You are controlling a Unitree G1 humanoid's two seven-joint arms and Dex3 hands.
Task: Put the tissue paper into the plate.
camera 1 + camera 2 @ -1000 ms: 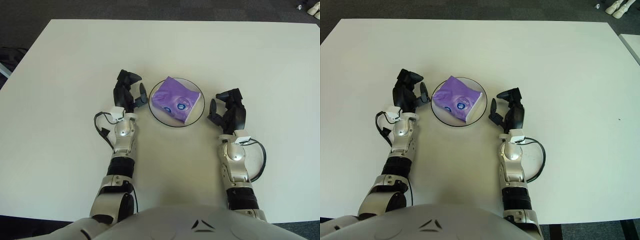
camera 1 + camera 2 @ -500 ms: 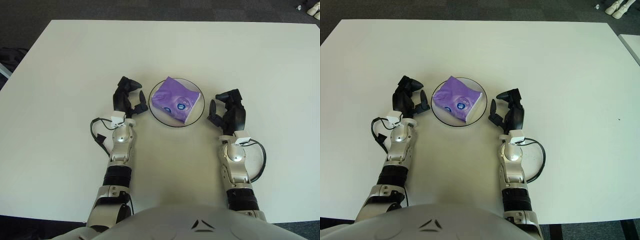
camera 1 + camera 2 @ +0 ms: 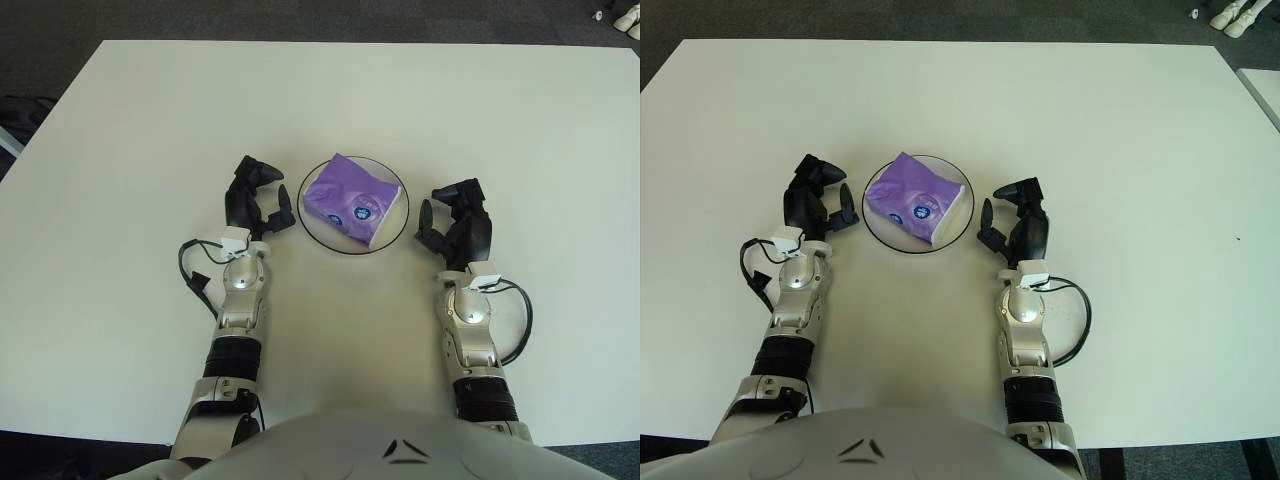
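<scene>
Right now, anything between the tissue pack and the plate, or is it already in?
Nothing in the way: the purple tissue pack already lies inside the plate. The left robot hand and right robot hand flank the plate, both open, touching neither.

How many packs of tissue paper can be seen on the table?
1. The purple plastic-wrapped tissue paper pack lies in the round clear plate, between the left hand and right hand.
</scene>
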